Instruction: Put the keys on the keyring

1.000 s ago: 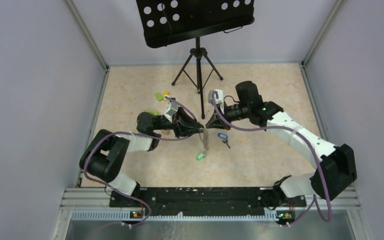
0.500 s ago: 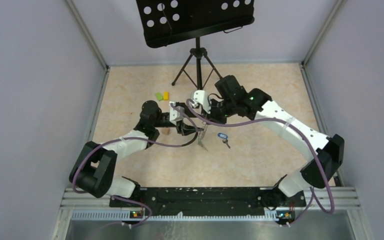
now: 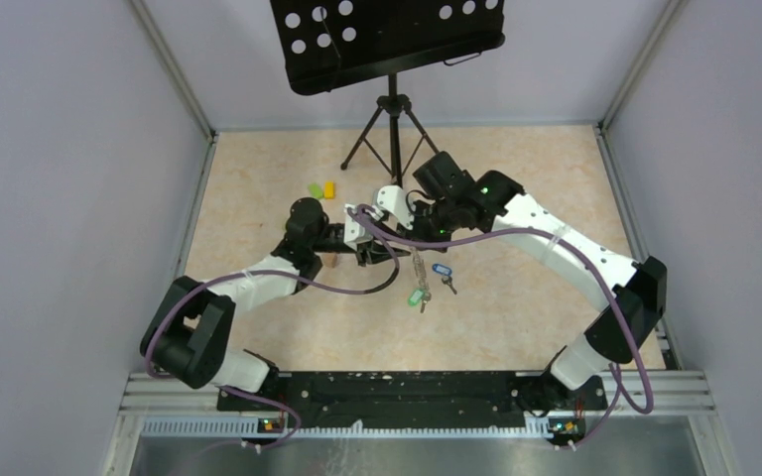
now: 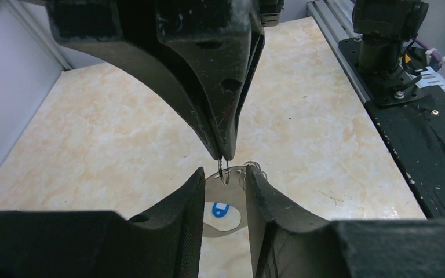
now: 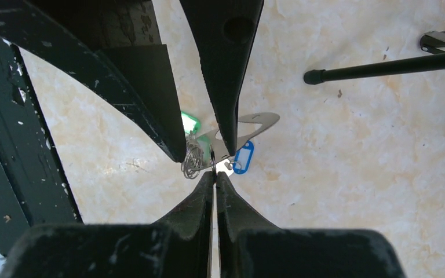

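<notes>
Mid-table, R gripper [image 5: 215,173] pinches keyring [image 3: 418,268]; L gripper [image 4: 224,176] spread around it.

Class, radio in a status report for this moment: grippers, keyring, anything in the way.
Right gripper shut on keyring. Left gripper open, straddling it. Green tag by chain; blue-tagged key on table. Tripod leg nearby, not blocking.

A black music stand [image 3: 387,40] stood on tripod legs [image 3: 393,129] at the far side of the beige marbled table [image 3: 536,317]. A green block [image 3: 315,189] and a yellow block [image 3: 328,188] lay touching, left of the legs.
</notes>
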`<state>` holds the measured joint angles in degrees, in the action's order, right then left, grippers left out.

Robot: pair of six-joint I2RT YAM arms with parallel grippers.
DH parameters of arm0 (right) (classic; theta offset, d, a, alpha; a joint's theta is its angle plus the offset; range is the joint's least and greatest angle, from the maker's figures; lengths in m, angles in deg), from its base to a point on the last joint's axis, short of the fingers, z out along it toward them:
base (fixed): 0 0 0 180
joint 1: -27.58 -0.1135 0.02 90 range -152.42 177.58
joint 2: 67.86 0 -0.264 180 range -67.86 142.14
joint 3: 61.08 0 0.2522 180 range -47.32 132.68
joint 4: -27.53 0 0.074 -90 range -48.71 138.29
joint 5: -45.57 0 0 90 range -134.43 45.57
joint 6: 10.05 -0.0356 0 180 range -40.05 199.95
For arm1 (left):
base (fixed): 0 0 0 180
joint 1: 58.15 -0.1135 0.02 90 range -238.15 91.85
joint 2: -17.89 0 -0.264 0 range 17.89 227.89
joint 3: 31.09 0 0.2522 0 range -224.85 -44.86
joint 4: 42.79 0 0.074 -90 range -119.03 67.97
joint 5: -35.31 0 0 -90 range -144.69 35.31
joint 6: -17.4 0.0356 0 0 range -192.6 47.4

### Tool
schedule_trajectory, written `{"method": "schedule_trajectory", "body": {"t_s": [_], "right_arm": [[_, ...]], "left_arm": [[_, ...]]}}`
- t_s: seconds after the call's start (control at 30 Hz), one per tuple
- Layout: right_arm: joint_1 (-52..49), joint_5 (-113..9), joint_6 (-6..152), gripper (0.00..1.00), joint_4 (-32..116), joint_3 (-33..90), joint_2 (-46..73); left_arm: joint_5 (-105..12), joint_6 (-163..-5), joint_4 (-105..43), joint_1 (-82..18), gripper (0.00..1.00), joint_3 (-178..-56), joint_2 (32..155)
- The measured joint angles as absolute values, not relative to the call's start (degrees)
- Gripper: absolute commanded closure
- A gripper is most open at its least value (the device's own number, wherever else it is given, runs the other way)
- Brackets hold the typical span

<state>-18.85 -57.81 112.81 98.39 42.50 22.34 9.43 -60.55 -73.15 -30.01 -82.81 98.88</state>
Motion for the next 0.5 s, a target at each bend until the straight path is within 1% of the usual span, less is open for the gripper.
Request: {"method": "schedule_trajectory", "body": {"t_s": [0.5], "right_arm": [[-18.85,-57.84,112.37,1.00,98.07,42.24,22.38]], "left_arm": [[10.96,-63.26,-79.93,-29.51,0.70,-82.96,102.44]]}}
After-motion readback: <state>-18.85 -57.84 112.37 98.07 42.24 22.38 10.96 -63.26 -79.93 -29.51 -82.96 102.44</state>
